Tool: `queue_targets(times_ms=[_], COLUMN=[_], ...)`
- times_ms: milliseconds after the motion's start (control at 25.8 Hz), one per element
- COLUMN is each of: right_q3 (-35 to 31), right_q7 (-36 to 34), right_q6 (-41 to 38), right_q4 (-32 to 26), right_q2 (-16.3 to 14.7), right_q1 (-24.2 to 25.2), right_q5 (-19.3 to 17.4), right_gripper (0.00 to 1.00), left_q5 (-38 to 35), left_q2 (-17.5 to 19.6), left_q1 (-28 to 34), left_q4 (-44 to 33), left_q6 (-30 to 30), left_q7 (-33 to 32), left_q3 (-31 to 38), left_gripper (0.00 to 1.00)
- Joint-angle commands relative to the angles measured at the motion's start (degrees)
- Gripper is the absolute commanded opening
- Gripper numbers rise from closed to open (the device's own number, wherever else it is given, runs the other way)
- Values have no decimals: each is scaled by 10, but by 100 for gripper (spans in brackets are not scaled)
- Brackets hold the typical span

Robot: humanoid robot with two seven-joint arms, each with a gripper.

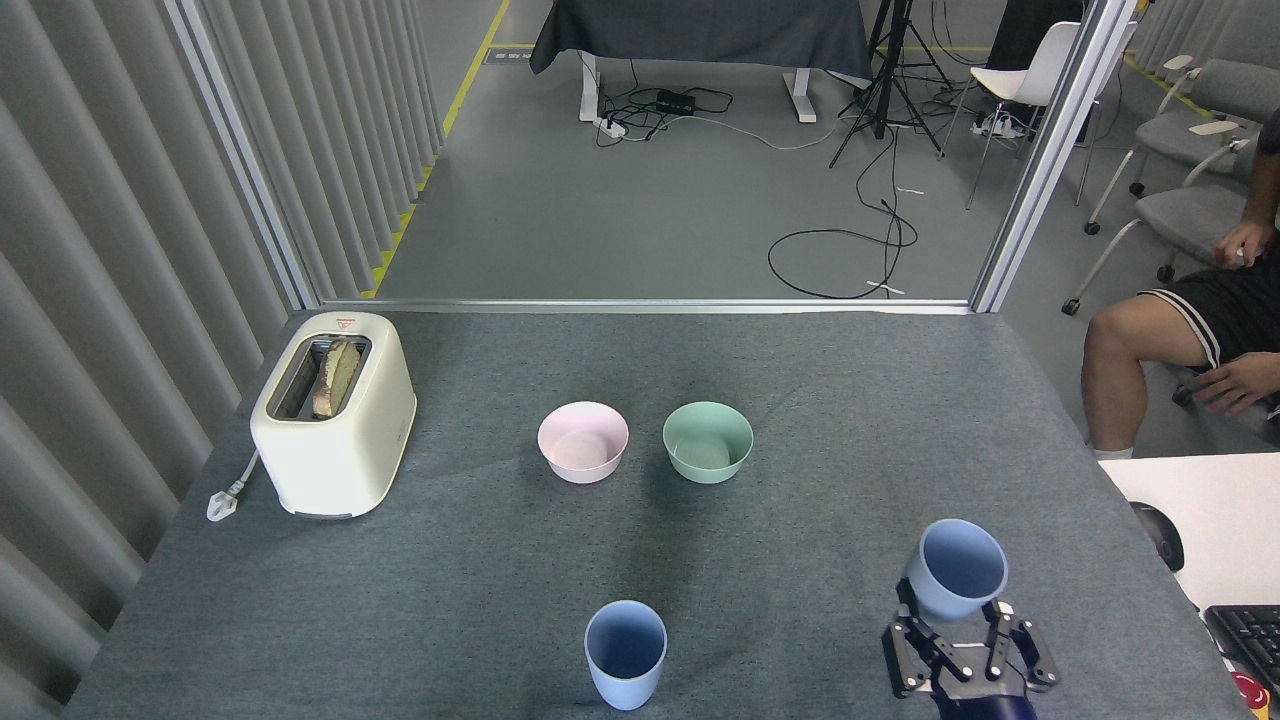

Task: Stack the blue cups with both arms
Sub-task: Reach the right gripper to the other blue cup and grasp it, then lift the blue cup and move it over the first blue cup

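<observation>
My right gripper (957, 625) is clamping the light, stiff, slick blue cup (955, 572) low on its taper, at 5 o'clock.

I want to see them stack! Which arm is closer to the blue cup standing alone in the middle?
Right. The right tool is off to that standing blue cup's right, gripping the other blue cup. The left arm isn't in view at all.

Before me: cream plastic toaster (333, 415) holding bread slice (337, 378), far left; pale pink bowl (583, 442) beside mint-green bowl (708, 442), mid-cloth.
</observation>
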Motion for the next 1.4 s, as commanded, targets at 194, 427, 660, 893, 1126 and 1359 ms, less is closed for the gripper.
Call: queue_targets(times_ms=[194,427,660,893,1126,1359], right_q3=[173,257,270,270,270,268], right_q7=[94,99,93,95,92,91], right_q6=[41,43,43,43,43,45], right_q4=[-73,-100,-104,-103,-95,-80], right_q2=[74,107,111,112,112,113], right_q1=[-23,19,51,50,50,50], right_q5=[64,96,131,133,135,135], right_gripper=[56,57,57,57,57,57], left_q5=[2,13,13,13,13,13], left_q2=[0,-1,-1,-1,-1,-1], left_q1=[0,-1,-1,-2,-2,-2], left_q4=[4,4,6,7,7,7], left_q6=[15,15,14,14,14,14], left_q7=[1,1,1,1,4,6], left_q3=[0,0,0,0,0,1], left_gripper=[100,100,100,100,100,100])
